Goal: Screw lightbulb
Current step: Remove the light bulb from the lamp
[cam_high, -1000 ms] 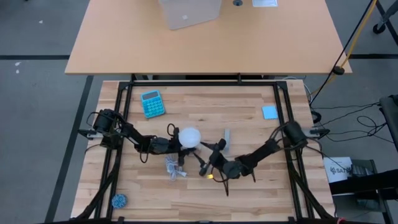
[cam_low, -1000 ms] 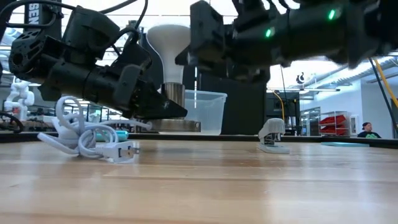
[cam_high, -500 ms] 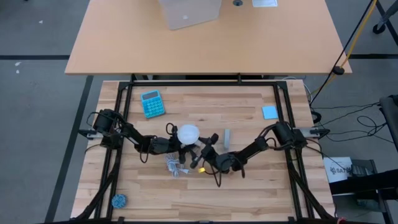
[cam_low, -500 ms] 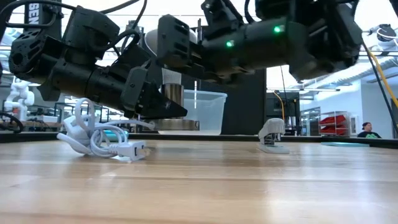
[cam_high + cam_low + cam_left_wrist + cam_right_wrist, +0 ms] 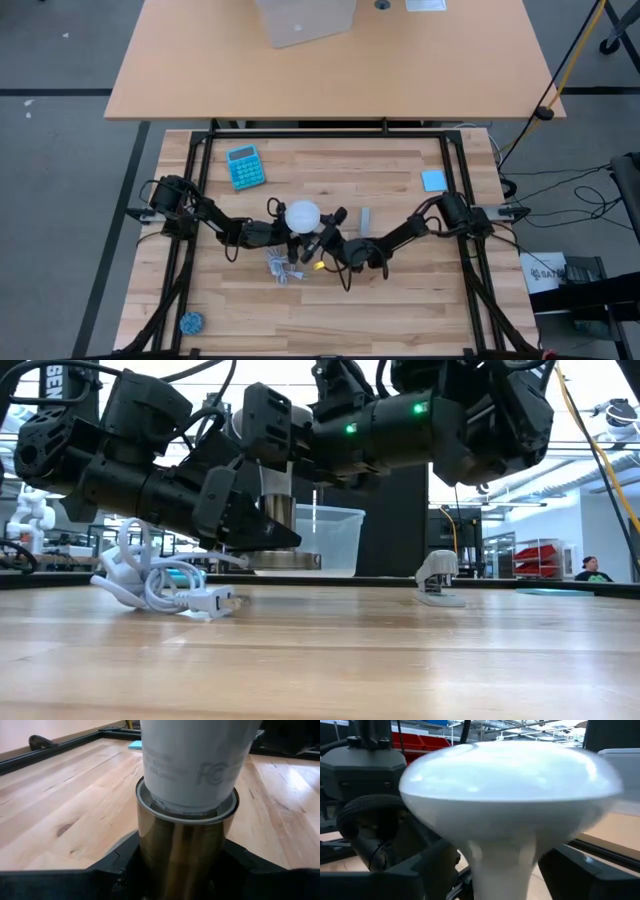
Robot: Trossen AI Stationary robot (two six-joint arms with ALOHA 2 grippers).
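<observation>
The lightbulb (image 5: 303,214) stands upright in the brass socket (image 5: 185,850) that the left gripper (image 5: 277,231) clamps, while the right gripper (image 5: 322,236), fingers spread around its neck, must next close and twist.

Bulb (image 5: 192,760) dome cut off by left wrist view's edge. Socket (image 5: 182,855) base hidden behind left gripper (image 5: 172,870). Right gripper's hold on bulb blurred, not determinable. Person (image 5: 594,569) too small to tell.
</observation>
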